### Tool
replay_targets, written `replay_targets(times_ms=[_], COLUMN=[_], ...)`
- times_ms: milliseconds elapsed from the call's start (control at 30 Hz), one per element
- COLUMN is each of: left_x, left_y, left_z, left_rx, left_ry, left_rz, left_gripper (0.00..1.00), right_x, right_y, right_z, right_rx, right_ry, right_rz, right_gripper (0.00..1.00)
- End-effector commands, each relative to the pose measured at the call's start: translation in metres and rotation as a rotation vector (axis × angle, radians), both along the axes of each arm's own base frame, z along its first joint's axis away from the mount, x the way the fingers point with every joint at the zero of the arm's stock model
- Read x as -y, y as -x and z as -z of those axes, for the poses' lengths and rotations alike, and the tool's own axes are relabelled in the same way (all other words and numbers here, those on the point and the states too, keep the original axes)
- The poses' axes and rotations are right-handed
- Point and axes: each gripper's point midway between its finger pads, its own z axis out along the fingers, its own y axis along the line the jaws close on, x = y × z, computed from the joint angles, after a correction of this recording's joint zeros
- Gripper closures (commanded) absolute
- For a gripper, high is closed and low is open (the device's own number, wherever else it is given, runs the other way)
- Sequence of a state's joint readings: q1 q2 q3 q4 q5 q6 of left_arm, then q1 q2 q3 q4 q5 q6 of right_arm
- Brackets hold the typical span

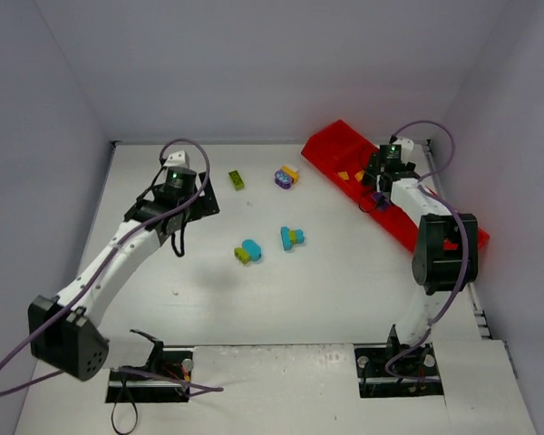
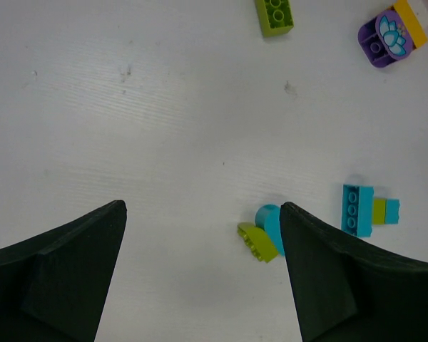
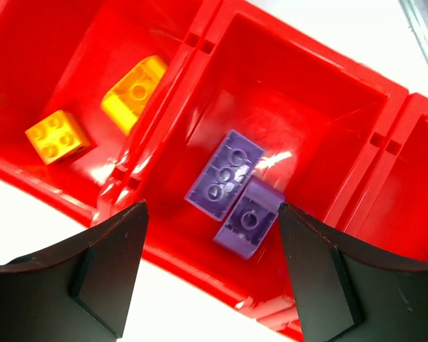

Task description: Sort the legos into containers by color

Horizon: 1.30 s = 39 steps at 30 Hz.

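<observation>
Status, left to right: left gripper (image 2: 203,210) hangs over the table (image 1: 163,299), jaws spread wide, nothing between them. No pick in hand on that side.

Loose on the table:
- a lime green brick (image 1: 237,179)
- a purple piece (image 1: 282,179) with a yellow brick (image 1: 292,170) touching it (the wrist view shows a white bit on the yellow one too)
- closer to the arm bases, a cyan round piece (image 2: 271,221) touching a lime green wedge (image 2: 257,242)
- a cyan brick (image 2: 357,209) with a small green-and-cyan bit (image 2: 385,211) against it

We can't tell whether these clusters are snapped together or just touching.

The red tray (image 1: 340,145) sits at the far right, angled. Over it the right gripper (image 3: 210,210) hovers, jaws spread, holding nothing. The compartment under it has two purple bricks (image 3: 225,174) lying side by side, touching. The compartment to its left has two orange-yellow bricks (image 3: 57,135), apart. The next compartment shows only in part, and the arm hides the rest of the tray in the top view.

We judge it under halfway. Four pieces are binned by colour, purple and yellow are started, and we see no cyan or green in the tray. Roughly eight pieces are left, and the mixed clusters likely need splitting first.
</observation>
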<state>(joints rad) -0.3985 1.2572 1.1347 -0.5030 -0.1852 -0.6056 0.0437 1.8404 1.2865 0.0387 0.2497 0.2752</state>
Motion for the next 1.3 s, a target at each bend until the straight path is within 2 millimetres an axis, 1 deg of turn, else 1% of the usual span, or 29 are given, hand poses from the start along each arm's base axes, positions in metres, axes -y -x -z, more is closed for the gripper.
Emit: replay_targets(times_ms=[0, 33, 67, 100, 133, 167, 200, 233, 267, 300, 367, 400, 467, 500, 533, 567, 600, 633, 667, 733, 767, 800, 833, 867, 933, 967, 1033, 1067, 1267], left_x=[0.008, 0.009, 0.012, 0.017, 0.02, 0.025, 0.03, 0.032, 0.034, 0.038, 0.044, 0.05, 0.051, 0.058, 0.058, 0.059, 0.059, 0.06, 0.062, 0.066, 0.068, 0.069, 0.07, 0.072, 0.074, 0.075, 0.078, 0.078, 0.082], left_y=[-0.045, -0.057, -0.064, -0.077, -0.084, -0.096, -0.108, -0.118, -0.125, -0.135, -0.147, -0.159, -0.162, -0.179, -0.18, -0.185, -0.191, -0.195, -0.2, -0.209, -0.213, -0.216, -0.221, -0.224, -0.228, -0.229, -0.234, -0.235, -0.242], left_z=[-0.027, -0.04, -0.04, -0.026, -0.022, -0.036, -0.019, -0.028, -0.026, -0.006, 0.0, 0.003, 0.008, 0.016, 0.024, 0.042, 0.036, 0.041, 0.055, 0.053, 0.064, 0.066, 0.064, 0.075, 0.077, 0.088, 0.092, 0.103, 0.125], left_rx=[0.102, 0.127, 0.124, 0.095, 0.082, 0.109, 0.072, 0.086, 0.078, 0.04, 0.028, 0.027, 0.015, 0.01, -0.014, -0.047, -0.037, -0.043, -0.061, -0.043, -0.056, -0.055, -0.047, -0.059, -0.061, -0.078, -0.075, -0.093, -0.107], left_ry=[0.029, 0.035, 0.037, 0.033, 0.034, 0.053, 0.041, 0.049, 0.051, 0.033, 0.027, 0.028, 0.016, 0.012, -0.005, -0.026, -0.029, -0.036, -0.051, -0.046, -0.056, -0.057, -0.053, -0.059, -0.062, -0.075, -0.074, -0.085, -0.107], left_rz=[-0.08, -0.1, -0.11, -0.123, -0.131, -0.138, -0.148, -0.163, -0.175, -0.185, -0.182, -0.182, -0.186, -0.188, -0.191, -0.195, -0.203, -0.205, -0.203, -0.199, -0.192, -0.191, -0.19, -0.189, -0.187, -0.181, -0.172, -0.166, -0.133], left_gripper=[0.18, 0.18, 0.18, 0.18, 0.18, 0.18, 0.18, 0.18, 0.18, 0.18, 0.18, 0.18, 0.19, 0.19, 0.19, 0.19, 0.19, 0.19, 0.2, 0.22, 0.22, 0.23, 0.23, 0.24, 0.26, 0.27, 0.29, 0.29, 0.34], right_x=[-0.01, -0.014, -0.02, -0.027, -0.032, -0.042, -0.048, -0.052, -0.056, -0.065, -0.07, -0.073, -0.077, -0.078, -0.083, -0.085, -0.087, -0.089, -0.09, -0.098, -0.099, -0.101, -0.101, -0.101, -0.103, -0.104, -0.106, -0.108, -0.115], right_y=[-0.009, -0.006, 0.0, 0.005, 0.01, 0.016, 0.021, 0.027, 0.031, 0.04, 0.048, 0.055, 0.062, 0.064, 0.069, 0.072, 0.076, 0.079, 0.082, 0.09, 0.092, 0.095, 0.101, 0.105, 0.11, 0.113, 0.116, 0.118, 0.122], right_z=[-0.081, -0.086, -0.083, -0.096, -0.1, -0.094, -0.105, -0.105, -0.107, -0.111, -0.114, -0.116, -0.122, -0.121, -0.116, -0.119, -0.115, -0.114, -0.116, -0.11, -0.112, -0.111, -0.104, -0.103, -0.103, -0.1, -0.1, -0.098, -0.097], right_rx=[0.191, 0.203, 0.196, 0.227, 0.237, 0.221, 0.245, 0.239, 0.241, 0.249, 0.254, 0.259, 0.272, 0.269, 0.257, 0.263, 0.255, 0.254, 0.259, 0.243, 0.248, 0.247, 0.219, 0.215, 0.213, 0.205, 0.204, 0.199, 0.192], right_ry=[-0.061, -0.078, -0.097, -0.122, -0.142, -0.182, -0.206, -0.23, -0.242, -0.264, -0.278, -0.285, -0.286, -0.286, -0.294, -0.296, -0.297, -0.296, -0.294, -0.312, -0.312, -0.313, -0.317, -0.318, -0.324, -0.325, -0.329, -0.33, -0.323], right_rz=[-0.003, -0.012, -0.025, -0.033, -0.04, -0.076, -0.093, -0.093, -0.101, -0.128, -0.139, -0.149, -0.166, -0.173, -0.189, -0.198, -0.204, -0.21, -0.216, -0.252, -0.26, -0.267, -0.269, -0.271, -0.282, -0.286, -0.296, -0.3, -0.335], right_gripper=[0.3, 0.29, 0.29, 0.29, 0.29, 0.29, 0.29, 0.29, 0.29, 0.29, 0.29, 0.29, 0.29, 0.28, 0.28, 0.28, 0.28, 0.28, 0.28, 0.28, 0.28, 0.28, 0.28, 0.28, 0.28, 0.28, 0.28, 0.28, 0.27])
